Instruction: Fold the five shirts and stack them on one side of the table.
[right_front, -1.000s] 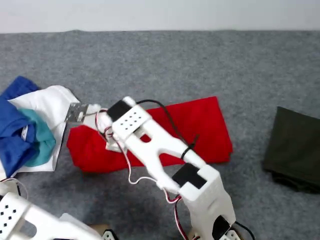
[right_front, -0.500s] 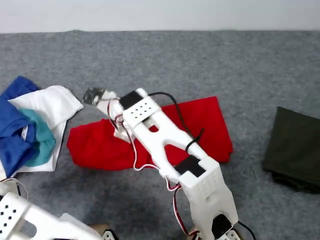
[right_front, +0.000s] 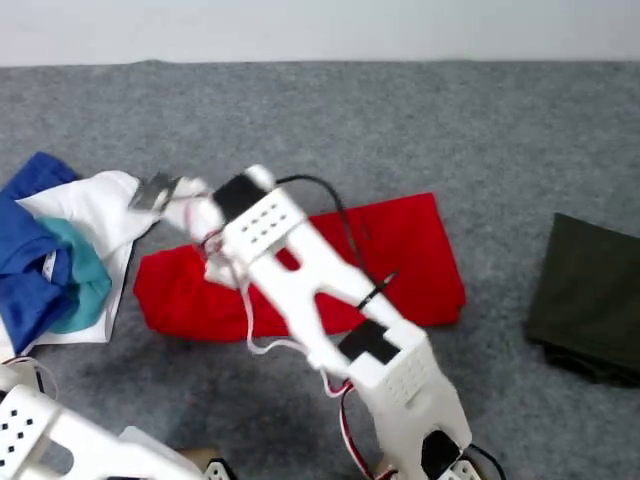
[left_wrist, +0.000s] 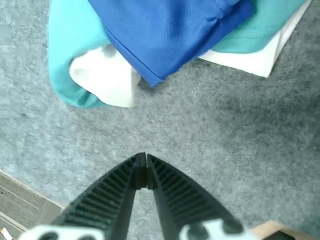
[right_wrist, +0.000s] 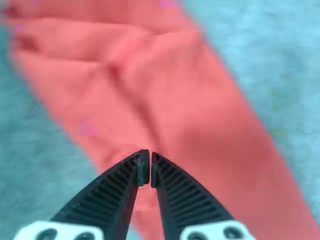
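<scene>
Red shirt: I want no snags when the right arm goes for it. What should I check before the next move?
1. Right gripper empty: ok, shut on nothing, by the red shirt.
2. Red shirt flat: not ok, rumpled at the end nearest the heap.
3. Left gripper out of the way: ok, shut over the table beside the heap.
4. Dark shirt clear: ok, lies apart from the red one.

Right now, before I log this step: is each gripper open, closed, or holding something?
Left gripper: closed, holding nothing.
Right gripper: closed over the red shirt, no cloth visibly pinched.
</scene>
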